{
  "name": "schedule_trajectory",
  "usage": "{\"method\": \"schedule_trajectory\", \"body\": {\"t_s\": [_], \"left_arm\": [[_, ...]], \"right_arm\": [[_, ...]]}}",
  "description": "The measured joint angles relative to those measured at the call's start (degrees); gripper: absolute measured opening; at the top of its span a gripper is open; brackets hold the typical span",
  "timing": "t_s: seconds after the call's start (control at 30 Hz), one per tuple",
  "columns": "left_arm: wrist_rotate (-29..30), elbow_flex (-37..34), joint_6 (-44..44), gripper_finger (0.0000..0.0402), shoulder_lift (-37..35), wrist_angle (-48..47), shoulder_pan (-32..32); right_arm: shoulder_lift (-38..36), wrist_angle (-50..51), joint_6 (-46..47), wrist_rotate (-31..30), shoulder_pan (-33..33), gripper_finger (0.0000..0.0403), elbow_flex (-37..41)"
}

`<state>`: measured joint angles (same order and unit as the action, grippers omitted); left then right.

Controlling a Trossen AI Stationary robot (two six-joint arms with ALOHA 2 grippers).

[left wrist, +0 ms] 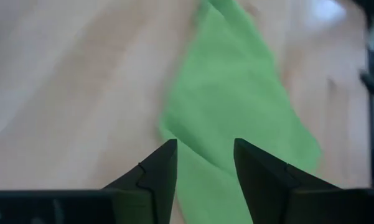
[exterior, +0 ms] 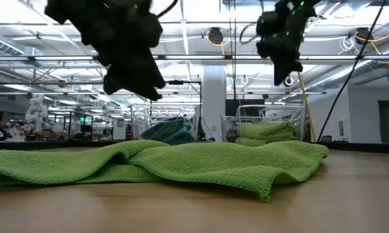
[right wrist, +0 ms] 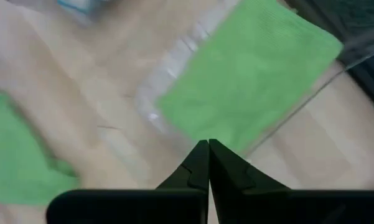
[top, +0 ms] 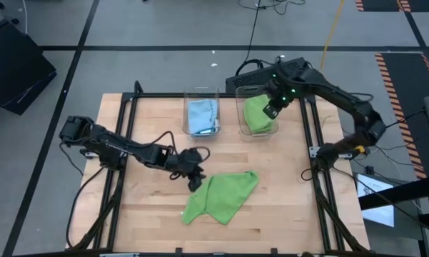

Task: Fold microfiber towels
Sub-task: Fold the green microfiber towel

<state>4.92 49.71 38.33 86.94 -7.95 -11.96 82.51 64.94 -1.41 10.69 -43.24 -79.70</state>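
Left gripper (top: 193, 178) hangs over the middle of the tabletop, at the left corner of the loose lime green towel (top: 223, 197), jaws partly apart with nothing between them. Right gripper (top: 270, 111) is pinched fully together, empty, above the clear bin (top: 258, 133) by the far edge that holds green towels (top: 255, 114); the bin next to it (top: 201, 91) has light blue ones (top: 202, 116). My guess is a fresh towel is laid out and the fold hasn't begun. It's rumpled, an uneven wedge with nubby knit weave and soft rolled edges. Next move probably needs flattening it, then pinching a corner cleanly, since floppy cloth bunches.
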Motion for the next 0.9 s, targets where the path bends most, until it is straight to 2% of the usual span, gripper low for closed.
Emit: {"method": "schedule_trajectory", "body": {"t_s": [0.17,0.3,0.4,0.63,0.9], "left_arm": [[-1.3,0.0,-2.9,0.0201,0.0,-1.8,-8.9],[0.9,0.0,-5.0,0.0241,0.0,-5.1,-17.2],[1.0,0.0,-5.3,0.0257,0.0,-5.3,-22.2],[3.7,0.0,-7.7,0.0245,3.6,-3.8,-29.7],[10.2,-0.1,-12.5,0.0222,10.0,4.2,-31.5]], "right_arm": [[-6.4,-0.1,9.9,2.0,4.3,0.0,0.0],[-10.6,-0.5,17.7,1.8,9.4,0.0,0.0],[-12.6,-0.5,23.0,1.5,13.8,0.0,0.0],[-14.0,-2.9,31.7,0.7,22.9,0.0,0.0],[-13.7,-10.4,37.1,-2.0,29.4,0.0,0.0]]}}
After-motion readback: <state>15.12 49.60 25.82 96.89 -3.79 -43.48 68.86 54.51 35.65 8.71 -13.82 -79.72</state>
